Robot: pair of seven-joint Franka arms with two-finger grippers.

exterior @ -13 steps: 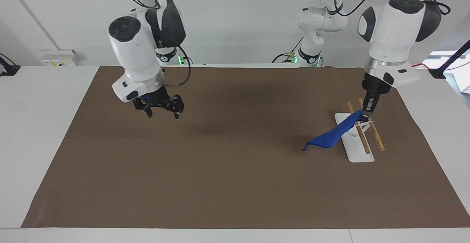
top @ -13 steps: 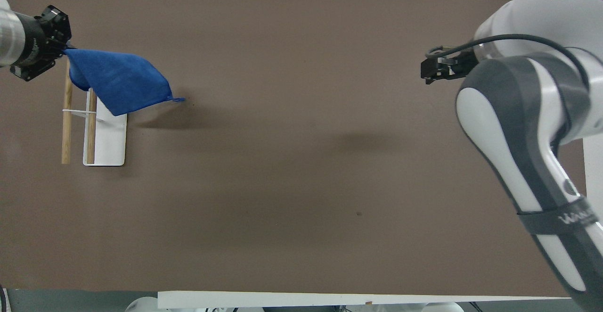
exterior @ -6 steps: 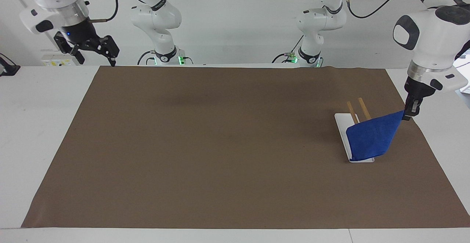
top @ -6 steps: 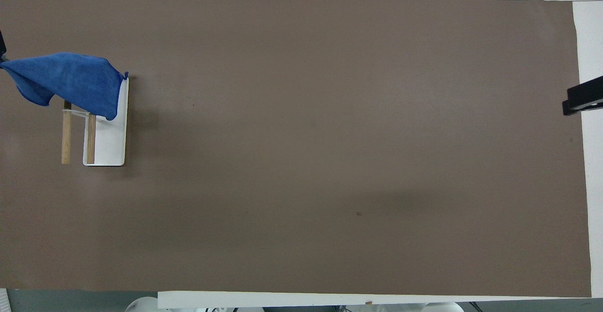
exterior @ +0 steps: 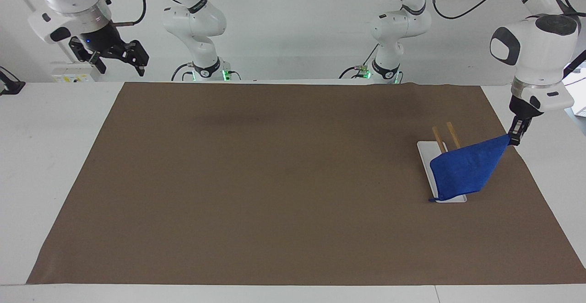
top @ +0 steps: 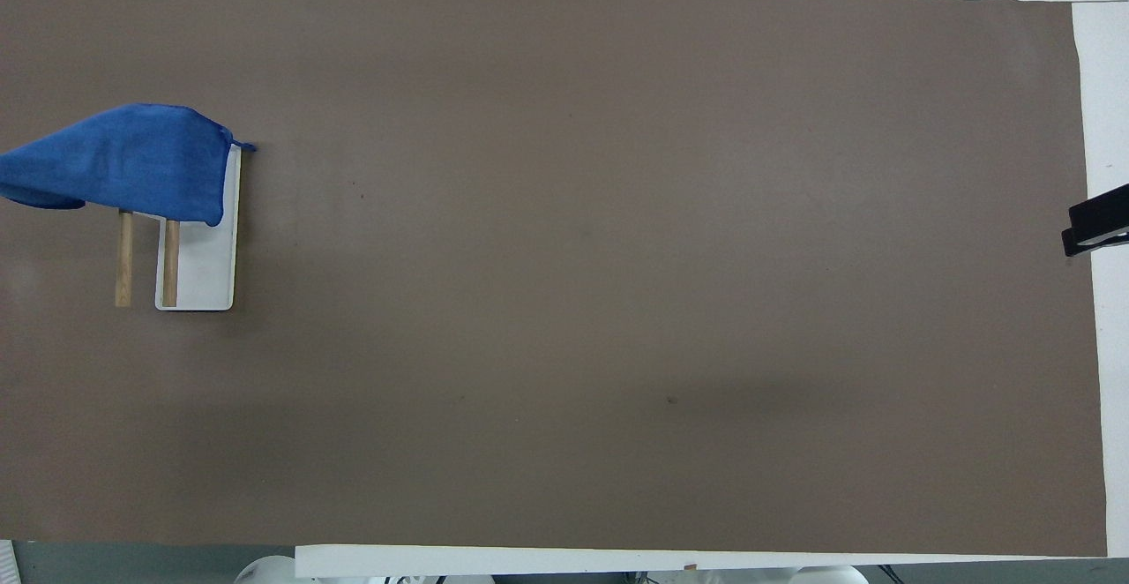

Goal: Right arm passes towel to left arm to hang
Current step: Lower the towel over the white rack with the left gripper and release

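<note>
The facing view looks from high across the table toward the robots, whose bases stand along its top edge; it takes in the whole brown mat (exterior: 274,179) and both arms. The overhead view looks steeply down from above the robots' end, set closer, the mat (top: 564,302) filling nearly the whole picture. Both views share the mat, the white rack (exterior: 430,165) (top: 207,275) and the towel (exterior: 462,170) (top: 132,160), turned half a turn apart.
</note>
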